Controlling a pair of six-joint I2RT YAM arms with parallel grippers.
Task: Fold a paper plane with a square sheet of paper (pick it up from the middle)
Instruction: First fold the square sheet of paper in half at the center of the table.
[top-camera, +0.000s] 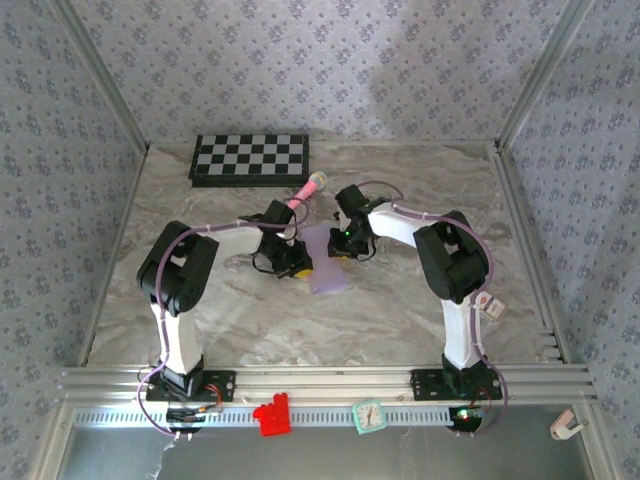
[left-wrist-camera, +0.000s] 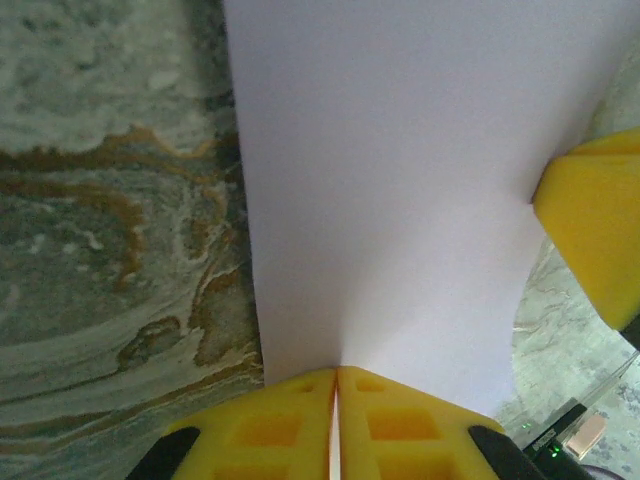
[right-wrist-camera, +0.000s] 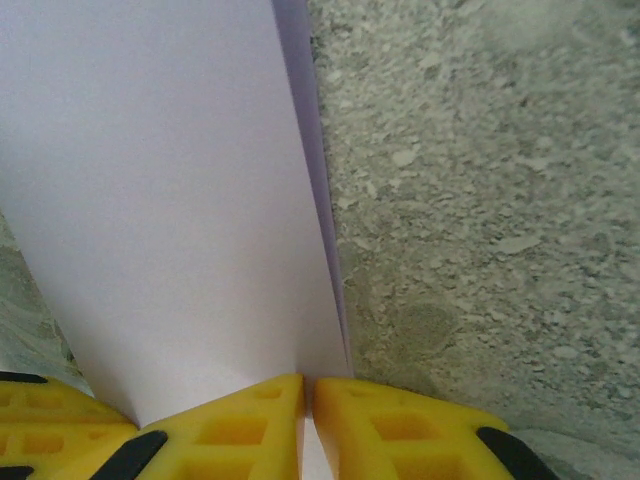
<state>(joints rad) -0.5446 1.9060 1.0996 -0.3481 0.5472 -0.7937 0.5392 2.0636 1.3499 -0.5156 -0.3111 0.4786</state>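
The square sheet of paper (top-camera: 330, 268), pale lavender, lies mid-table between both grippers. My left gripper (top-camera: 297, 264) is shut on top of its left edge. In the left wrist view the yellow jaws (left-wrist-camera: 336, 374) press on the sheet (left-wrist-camera: 400, 180), which stretches away from them. My right gripper (top-camera: 346, 246) is shut on the opposite edge. In the right wrist view the paper (right-wrist-camera: 160, 200) runs into the closed jaws (right-wrist-camera: 309, 384), and a second layer shows as a darker strip along its right side. The paper plane is out of view.
A black-and-white checkered board (top-camera: 250, 158) lies at the back of the marble table (top-camera: 420, 180). A pink toy microphone (top-camera: 308, 188) rests just behind the grippers. On the near rail sit a red block (top-camera: 270, 415) and a small green clock (top-camera: 368, 416).
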